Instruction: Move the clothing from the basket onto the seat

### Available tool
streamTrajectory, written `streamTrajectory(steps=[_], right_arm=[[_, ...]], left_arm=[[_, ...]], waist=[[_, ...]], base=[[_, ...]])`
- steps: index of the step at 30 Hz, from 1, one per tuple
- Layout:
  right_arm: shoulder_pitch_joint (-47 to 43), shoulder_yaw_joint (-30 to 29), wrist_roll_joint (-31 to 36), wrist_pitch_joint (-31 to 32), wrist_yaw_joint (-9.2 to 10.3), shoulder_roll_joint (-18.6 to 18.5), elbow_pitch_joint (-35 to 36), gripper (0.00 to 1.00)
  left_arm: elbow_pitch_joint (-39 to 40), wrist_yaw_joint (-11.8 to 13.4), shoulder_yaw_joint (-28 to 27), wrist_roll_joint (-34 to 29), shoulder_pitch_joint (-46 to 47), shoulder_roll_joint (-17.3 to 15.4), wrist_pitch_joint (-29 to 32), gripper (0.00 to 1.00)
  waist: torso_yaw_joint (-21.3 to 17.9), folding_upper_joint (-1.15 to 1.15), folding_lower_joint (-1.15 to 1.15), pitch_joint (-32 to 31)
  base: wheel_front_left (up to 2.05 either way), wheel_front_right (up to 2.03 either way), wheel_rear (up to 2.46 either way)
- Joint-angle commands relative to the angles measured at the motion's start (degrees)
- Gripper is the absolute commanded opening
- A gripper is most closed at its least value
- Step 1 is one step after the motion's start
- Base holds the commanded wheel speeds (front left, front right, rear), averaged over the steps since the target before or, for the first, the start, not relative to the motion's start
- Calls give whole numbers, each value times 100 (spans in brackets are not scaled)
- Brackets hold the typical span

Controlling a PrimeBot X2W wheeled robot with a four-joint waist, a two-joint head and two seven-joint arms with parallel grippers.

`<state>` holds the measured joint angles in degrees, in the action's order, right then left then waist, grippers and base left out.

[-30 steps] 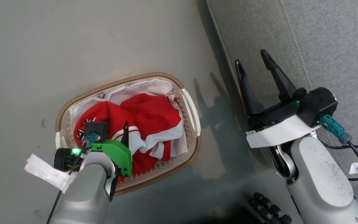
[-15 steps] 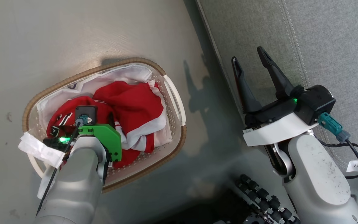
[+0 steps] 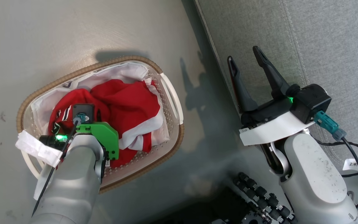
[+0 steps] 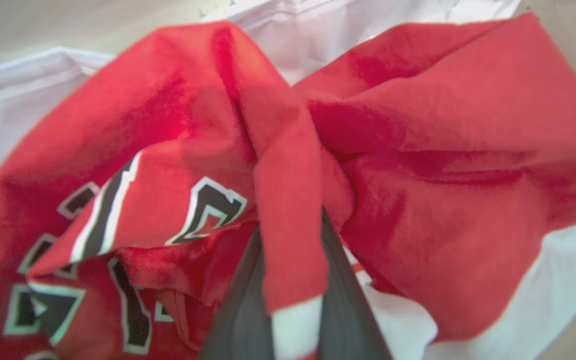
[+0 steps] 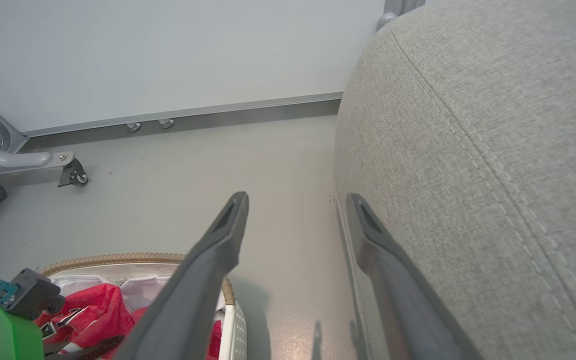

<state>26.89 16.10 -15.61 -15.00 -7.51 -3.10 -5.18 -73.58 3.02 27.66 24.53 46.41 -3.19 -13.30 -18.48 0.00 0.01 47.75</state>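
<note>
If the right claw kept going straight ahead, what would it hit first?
Probably the floor: the right gripper aims just beside the seat, whose edge it might brush. Depth unclear.

Grey floor (image 3: 89, 28), basket (image 3: 141, 160) standing on it, seat (image 3: 291, 37) nearby, wheeled metal frame (image 5: 70, 172) farther off

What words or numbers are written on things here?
"2", then a mark too unclear to read: on the white tag.
Black-and-white letters on the clothing: folded over, cannot be read.
White sticker below the right gripper: any print is too small to read.
</note>
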Motion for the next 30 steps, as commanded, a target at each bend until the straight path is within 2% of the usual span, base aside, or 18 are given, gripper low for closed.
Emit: streamTrajectory(steps=[1,7,18,30], right_arm=[[10,9,-36,-26,4,-4,-36,100],[-100,33,16,-26,4,-2,-173,100],[-531,-2,60,-26,4,-113,-422,100],[-1072,-117,112,-26,4,-181,-628,100]], left_arm=[[-8,-27,10,-26,-102,-38,-57,0],[170,-92,29,-15,-433,-15,-197,0],[1077,-191,22,-261,-1455,9,-185,0],[2267,-375,11,-449,-2184,26,-187,0]], waist=[[32,0,-1,-126],[148,0,-1,-631],[608,0,-1,-1807],[1092,0,-1,-2824]], base=[[0,0,0],[0,0,0],[0,0,0],[0,0,0]])
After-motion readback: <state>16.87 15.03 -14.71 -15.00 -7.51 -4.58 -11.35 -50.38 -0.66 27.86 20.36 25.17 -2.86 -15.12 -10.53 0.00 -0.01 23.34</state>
